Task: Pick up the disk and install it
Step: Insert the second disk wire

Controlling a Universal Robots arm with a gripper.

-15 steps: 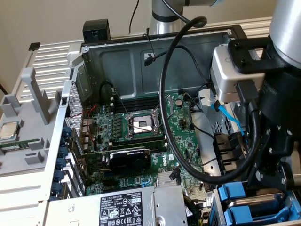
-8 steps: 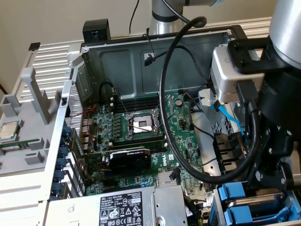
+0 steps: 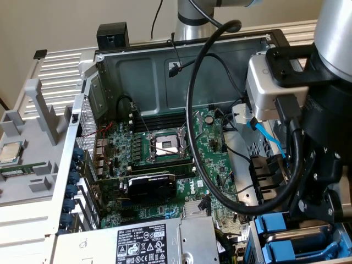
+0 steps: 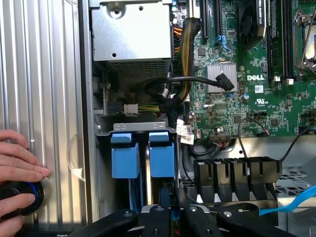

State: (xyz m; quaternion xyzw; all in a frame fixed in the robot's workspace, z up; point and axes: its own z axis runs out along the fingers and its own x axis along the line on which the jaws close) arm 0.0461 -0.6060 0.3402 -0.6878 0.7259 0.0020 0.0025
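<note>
open pc chassis, side panel off, lying flat; green motherboard w/ bare cpu socket mid-board, black gpu card just below it in the exterior view, grey psu box w/ black-and-white label at the view's bottom edge. universal robots arm enters from the exterior view's right, thick black cable looped over the board; grey wrist camera housing mounted on its side. gripper sits low over the drive cage at the chassis corner; black finger linkages visible along the wrist view's edge, jaws drawn in narrow around the top edge of a blue-framed carrier that stands in the right-hand slot of the two — appears closed on it, contact itself partly hidden. the disk: blue plastic carrier front showing, seated upright in the cage under the metal lip, just beside the other blue-fronted carrier; metal edge visible as a silver strip between the two. in the exterior view the two blue fronts show beneath the gripper, bottom right. black cable clips beside the cage, light-blue sata cable near them. a person's hand rests on the ribbed outer panel, fingers by a black knob.
</note>
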